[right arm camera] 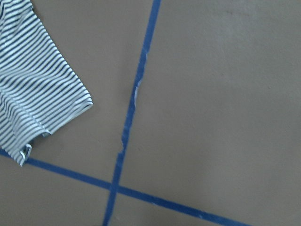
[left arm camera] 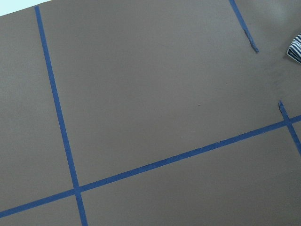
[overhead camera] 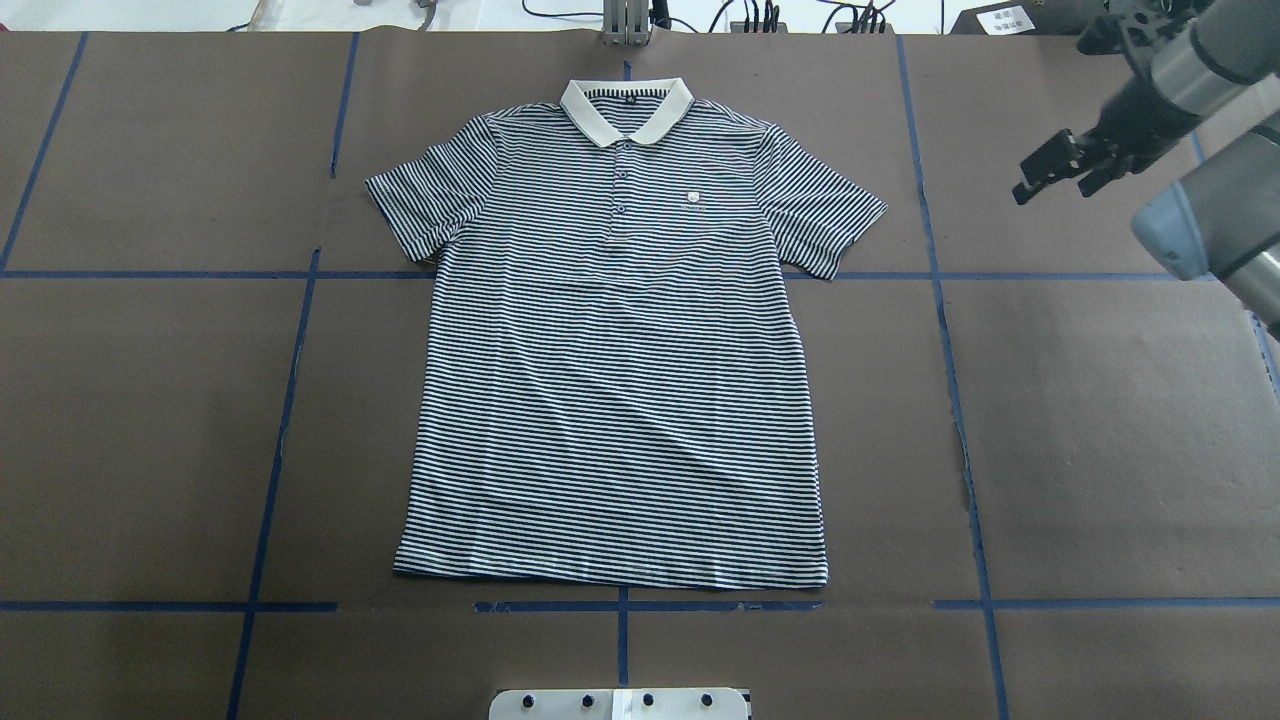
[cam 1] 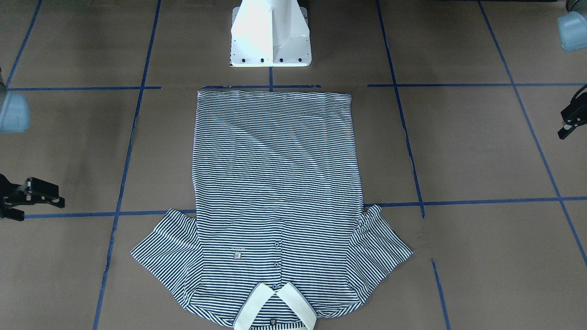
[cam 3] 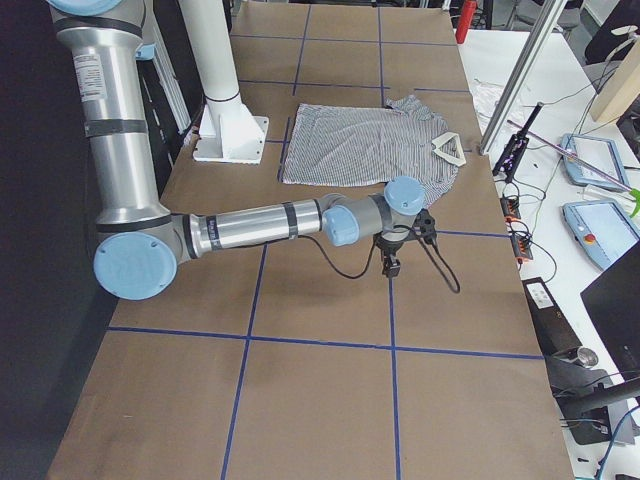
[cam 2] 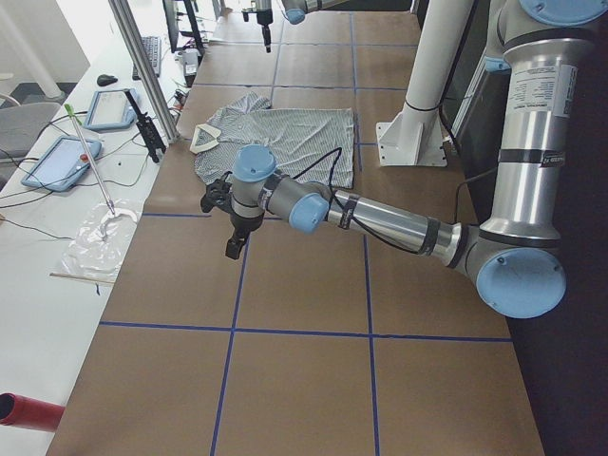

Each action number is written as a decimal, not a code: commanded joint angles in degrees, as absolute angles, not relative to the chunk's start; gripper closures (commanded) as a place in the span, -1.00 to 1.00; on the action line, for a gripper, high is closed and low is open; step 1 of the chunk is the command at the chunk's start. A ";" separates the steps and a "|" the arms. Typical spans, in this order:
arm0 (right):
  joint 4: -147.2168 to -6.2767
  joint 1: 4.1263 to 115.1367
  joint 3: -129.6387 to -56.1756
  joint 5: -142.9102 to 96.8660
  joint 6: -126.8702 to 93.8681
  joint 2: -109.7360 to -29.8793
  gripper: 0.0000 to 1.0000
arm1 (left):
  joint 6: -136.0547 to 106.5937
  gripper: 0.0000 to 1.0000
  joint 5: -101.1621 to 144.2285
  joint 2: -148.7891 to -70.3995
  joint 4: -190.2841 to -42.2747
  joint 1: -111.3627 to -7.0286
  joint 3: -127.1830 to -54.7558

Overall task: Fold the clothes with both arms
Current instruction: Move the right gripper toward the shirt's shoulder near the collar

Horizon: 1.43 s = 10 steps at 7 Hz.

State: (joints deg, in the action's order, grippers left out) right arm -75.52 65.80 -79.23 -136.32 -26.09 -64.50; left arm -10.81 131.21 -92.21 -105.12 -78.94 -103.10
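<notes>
Stripes fill the middle of the table point(cam 1: 481, 151) in the front-facing view. The polo shirt point(cam 1: 275, 183) lies flat and face up, hem toward the white pedestal base point(cam 1: 270, 41), while the frame clips the bottom of the collar point(cam 1: 275, 305). The chest patch point(cam 1: 237, 253) carries marks too small to read. At the view's left edge the right gripper point(cam 1: 58, 195) pokes in with fingers apart, holding nothing, well clear of the cloth. At the opposite edge the left gripper point(cam 1: 563, 124) is mostly cut off; what shows looks spread and empty.

Overhead, the shirt sits centred with its collar on the far side. Only the right arm point(overhead camera: 1200, 200) appears, its fingers parted and well apart from the right-side sleeve point(overhead camera: 830, 210). A small dark tag inside the collar is unreadable. A box point(overhead camera: 1005, 18) at the far edge has a white label whose print is too fine to make out.

From the left side, the left arm point(cam 2: 380, 217) stretches low over the brown surface, tool pointing down, short of the shirt. A sticker point(cam 2: 527, 90) on its upright segment is illegible.

From the right side, the near arm reaches out likewise, its tool pointing down near the shirt but apart from it.

The left wrist view shows brown surface, blue tape lines point(left arm camera: 56, 108) and a sliver of the left-side sleeve point(left arm camera: 295, 47) at the edge, with the fingers out of shot.

In the right wrist view the striped sleeve end is cropped at top left, lying just beside a tape line.
</notes>
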 commanded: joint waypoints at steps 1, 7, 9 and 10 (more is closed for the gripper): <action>-73.58 61.80 -73.68 -130.36 -42.63 -54.80 -1.00 | -10.81 -1.00 131.31 -92.20 -105.20 -78.93 -103.36; -53.43 52.48 -62.41 -115.31 -70.49 -53.96 -0.79 | -10.72 -1.00 132.80 -92.20 -106.08 -78.93 -104.85; -53.53 52.21 -61.79 -115.14 -70.49 -53.88 -0.64 | -10.64 -1.00 132.80 -92.20 -106.08 -78.93 -104.94; -53.53 52.12 -61.79 -115.14 -70.58 -53.88 -0.37 | -10.63 -1.00 132.80 -92.20 -106.08 -78.93 -104.94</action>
